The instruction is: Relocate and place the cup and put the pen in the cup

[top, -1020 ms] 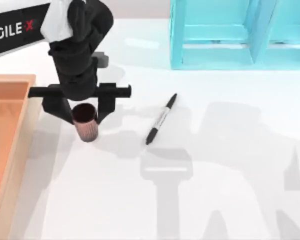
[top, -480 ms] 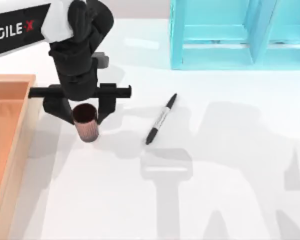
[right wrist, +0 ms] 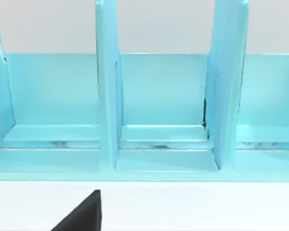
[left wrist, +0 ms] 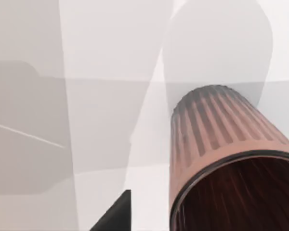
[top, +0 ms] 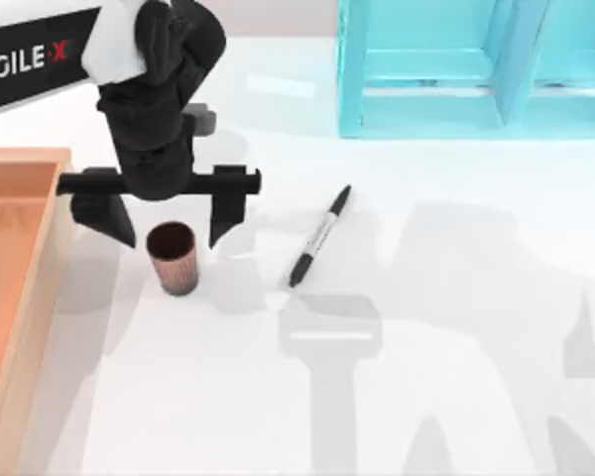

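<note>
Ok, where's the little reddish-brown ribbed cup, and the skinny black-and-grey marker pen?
Reddish-brown ribbed cup point(top: 173, 256): top view, on its outer wall below the dark opening.
Black-and-grey marker pen point(top: 320, 235): top view, on its grey middle barrel.

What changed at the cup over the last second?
The left gripper opened its fingers and let go of the cup, which now stands free between them on the table. The pen, wooden tray and blue shelf stayed put.

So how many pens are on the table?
1. The pen lies flat on the white table, to the right of the cup and the open left gripper, in front of the blue shelf. None seem hidden.
</note>
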Action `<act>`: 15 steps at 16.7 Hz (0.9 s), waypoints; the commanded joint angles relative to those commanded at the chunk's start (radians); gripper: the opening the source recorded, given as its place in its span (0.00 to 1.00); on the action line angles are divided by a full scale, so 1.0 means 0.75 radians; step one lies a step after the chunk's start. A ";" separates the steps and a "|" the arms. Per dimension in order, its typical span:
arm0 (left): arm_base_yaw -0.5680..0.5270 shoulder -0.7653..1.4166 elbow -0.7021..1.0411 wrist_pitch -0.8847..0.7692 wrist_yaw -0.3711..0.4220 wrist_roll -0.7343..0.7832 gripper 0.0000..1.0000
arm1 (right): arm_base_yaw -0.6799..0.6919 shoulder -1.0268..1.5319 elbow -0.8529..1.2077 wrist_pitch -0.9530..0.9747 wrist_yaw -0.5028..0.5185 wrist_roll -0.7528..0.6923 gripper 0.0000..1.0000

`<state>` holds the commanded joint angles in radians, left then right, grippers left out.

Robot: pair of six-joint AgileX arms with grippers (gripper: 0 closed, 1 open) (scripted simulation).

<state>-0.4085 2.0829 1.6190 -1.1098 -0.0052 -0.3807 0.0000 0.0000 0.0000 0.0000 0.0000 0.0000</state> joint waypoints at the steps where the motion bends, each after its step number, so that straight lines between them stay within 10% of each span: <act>1: 0.000 0.000 0.000 0.000 0.000 0.000 1.00 | 0.000 0.000 0.000 0.000 0.000 0.000 1.00; 15: 0.000 0.054 0.316 -0.296 0.001 -0.012 1.00 | 0.000 0.000 0.000 0.000 0.000 0.000 1.00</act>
<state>-0.4083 2.1235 1.8559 -1.3321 -0.0046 -0.3895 0.0000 0.0000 0.0000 0.0000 0.0000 0.0000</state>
